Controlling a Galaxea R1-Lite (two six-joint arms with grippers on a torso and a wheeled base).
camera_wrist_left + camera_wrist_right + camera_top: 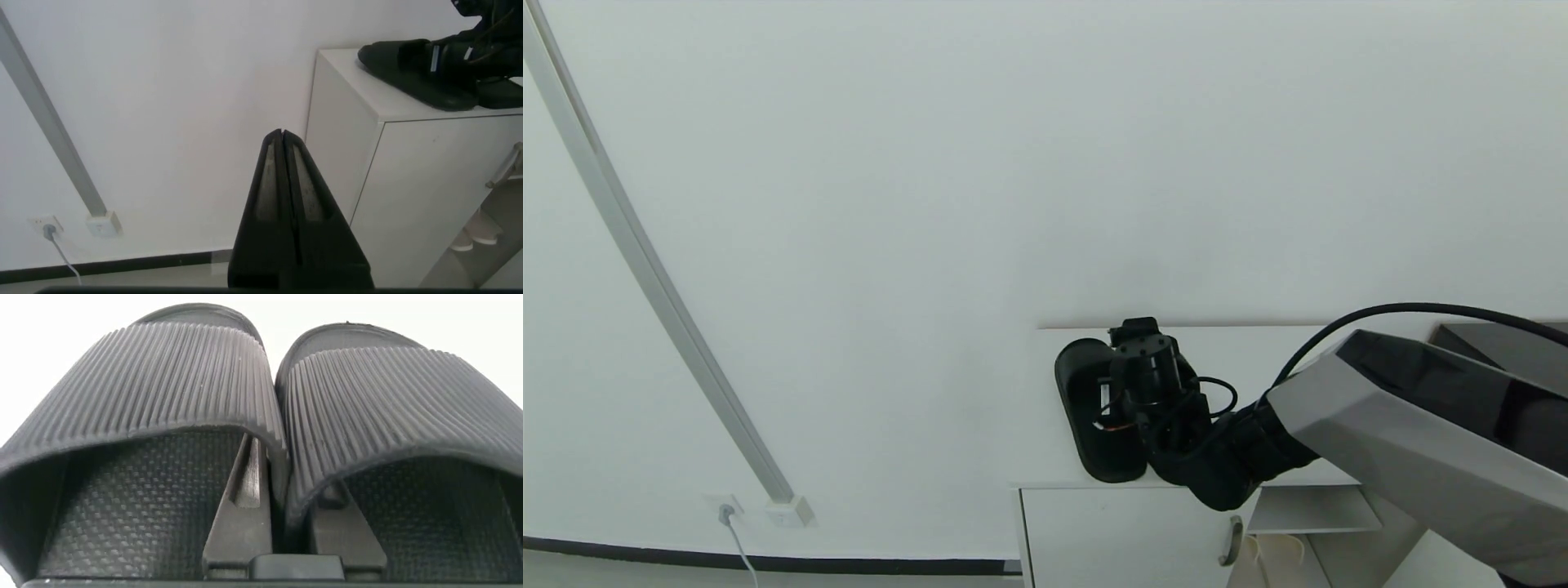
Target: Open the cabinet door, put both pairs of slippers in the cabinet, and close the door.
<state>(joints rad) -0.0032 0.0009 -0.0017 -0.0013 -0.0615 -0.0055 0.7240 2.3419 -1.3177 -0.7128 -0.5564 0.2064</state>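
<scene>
A pair of black slippers (pixel 172 400) lies side by side on top of the white cabinet (pixel 1258 351). My right gripper (pixel 286 469) is pushed in under their straps, one finger in each slipper, shut on the two inner walls between them. From the head view the gripper (pixel 1131 408) covers the right slipper, and the left slipper (pixel 1086 408) shows beside it. The left wrist view has the slippers (pixel 417 69) on the cabinet (pixel 343 122) top. My left gripper (pixel 282 139) hangs shut and empty, left of the cabinet and apart from it.
The cabinet door (pixel 1127 539) carries a metal handle (pixel 1232 541). Right of it are open shelves (pixel 1307 510), with a pale object (pixel 476 241) on a lower one. A wall socket (pixel 723 510) with a cable and a slanted trunking strip (pixel 645 269) are on the left wall.
</scene>
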